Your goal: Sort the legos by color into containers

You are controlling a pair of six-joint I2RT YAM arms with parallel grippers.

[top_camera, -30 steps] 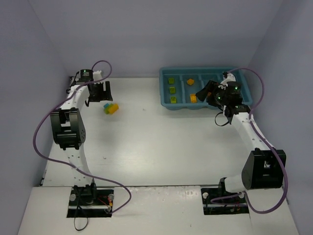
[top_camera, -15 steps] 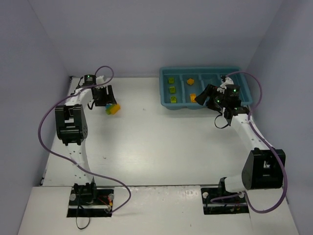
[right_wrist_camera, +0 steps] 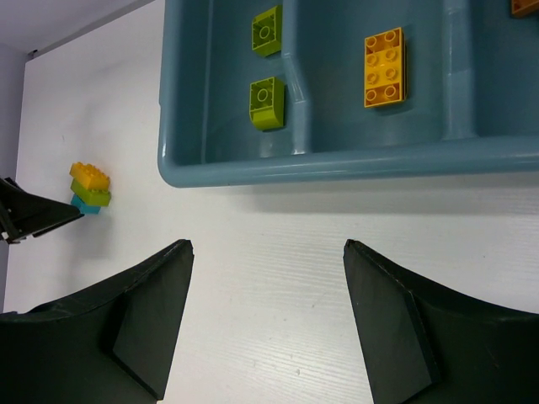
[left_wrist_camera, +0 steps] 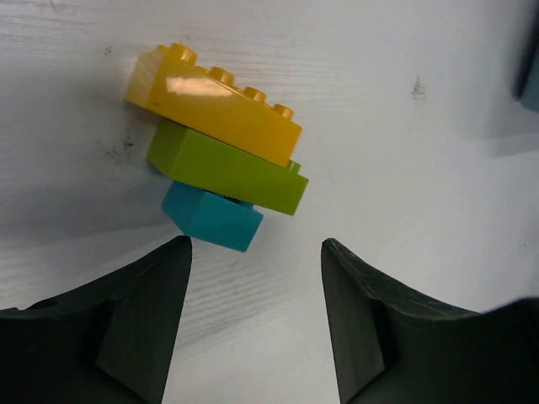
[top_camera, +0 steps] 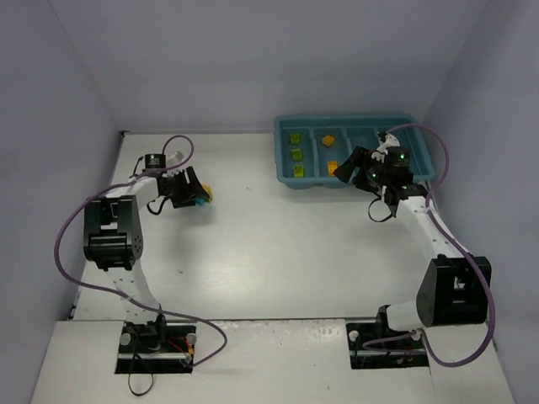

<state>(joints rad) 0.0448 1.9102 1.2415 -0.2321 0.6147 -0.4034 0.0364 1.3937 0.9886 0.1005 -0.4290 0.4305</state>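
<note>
Standing by the white table point(top_camera: 269, 252), I am seeing the sorting only partly done. The teal tray point(top_camera: 345, 119) is sitting at the far right. Its leftmost compartment is holding three green bricks point(top_camera: 296, 155), and the next is holding two orange-yellow bricks point(top_camera: 328, 140). The right arm is hiding much of the other two compartments, so I cannot tell what is in them. The right gripper point(right_wrist_camera: 267, 246) is hovering over the table just in front of the tray's near wall, jaws spread and carrying nothing. The left gripper point(left_wrist_camera: 253, 252) is about half open, its fingertips just short of the one clump point(left_wrist_camera: 223, 160) lying on the table: a yellow-orange brick point(left_wrist_camera: 215, 101) on a green brick point(left_wrist_camera: 227, 168) on a cyan brick point(left_wrist_camera: 215, 217). To my eye that clump is waiting to be gripped, pulled apart and dropped in colour by colour.
</note>
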